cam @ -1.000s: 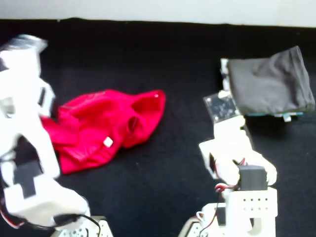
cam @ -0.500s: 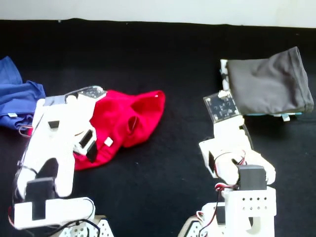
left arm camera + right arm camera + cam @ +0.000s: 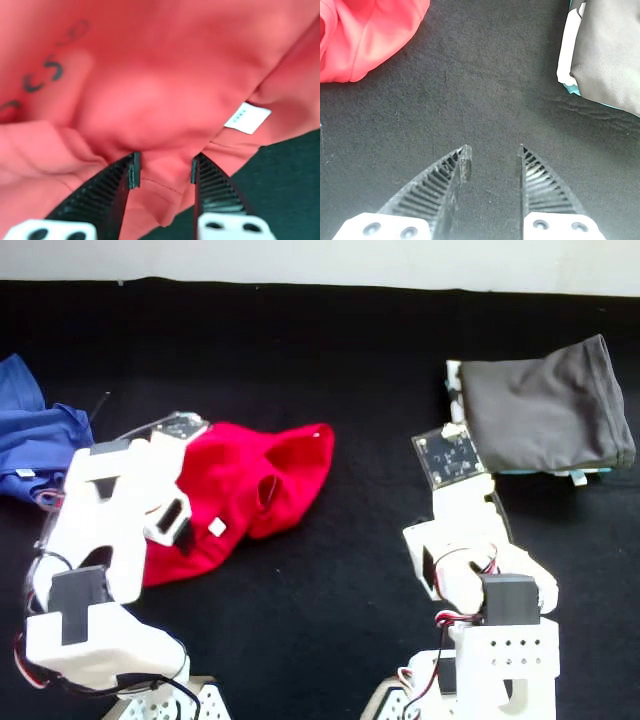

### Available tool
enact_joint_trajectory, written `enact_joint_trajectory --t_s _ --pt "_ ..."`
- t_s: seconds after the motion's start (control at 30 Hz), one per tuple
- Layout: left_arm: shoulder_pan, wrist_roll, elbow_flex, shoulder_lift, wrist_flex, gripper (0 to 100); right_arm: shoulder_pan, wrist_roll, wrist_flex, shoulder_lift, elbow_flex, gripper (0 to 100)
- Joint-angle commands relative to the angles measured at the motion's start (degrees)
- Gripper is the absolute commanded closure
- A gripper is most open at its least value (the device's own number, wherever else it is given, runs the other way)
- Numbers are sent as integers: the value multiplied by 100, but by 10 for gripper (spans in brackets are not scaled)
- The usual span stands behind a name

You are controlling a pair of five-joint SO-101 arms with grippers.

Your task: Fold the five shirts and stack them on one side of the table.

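Note:
A crumpled red shirt (image 3: 255, 485) lies left of the table's middle. My left arm (image 3: 115, 510) hangs over its left part. In the left wrist view my left gripper (image 3: 165, 167) is open and pressed down onto the red shirt (image 3: 150, 75), with a fold of cloth bulging between its fingers and a white tag (image 3: 247, 118) close by. A blue shirt (image 3: 28, 435) is bunched at the left edge. A folded grey shirt (image 3: 545, 410) tops a stack at the right. My right gripper (image 3: 493, 155) stands open above bare black cloth, beside that stack (image 3: 610, 50).
The table is covered in black cloth (image 3: 350, 570), with a white wall along its far edge. White and teal edges of other garments (image 3: 560, 475) peek out under the grey shirt. Both arm bases stand at the near edge.
My left arm has swung in from the left edge over the red shirt and lowered onto it, uncovering the blue shirt. The right arm has not moved.

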Motion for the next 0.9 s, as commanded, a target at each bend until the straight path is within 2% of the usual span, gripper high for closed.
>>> enact_joint_trajectory --t_s 0.0,0.27,0.33,0.43,0.5,0.6,0.73,0.87 --pt "-453 -440 -13 -312 -105 822 -40 -53 -57 48 -4 847" --pt "-549 -545 31 -338 -97 822 -268 -62 -92 48 4 847" --pt "-549 -545 -31 -356 -35 852 -409 -62 -101 48 84 847" --pt "-549 -536 -470 -453 598 1000 -611 -70 -295 40 409 847" --pt "-549 -492 -892 -673 1178 976 -646 -70 -505 31 725 847" --pt "-549 -149 -1640 -1165 1837 990 -637 -70 -971 48 1156 847" --pt "-444 -62 -2519 -1710 2488 991 -646 -79 -1499 66 1411 847" --pt "-426 -62 -3248 -1921 2919 991 -927 -501 -1622 374 1095 844"
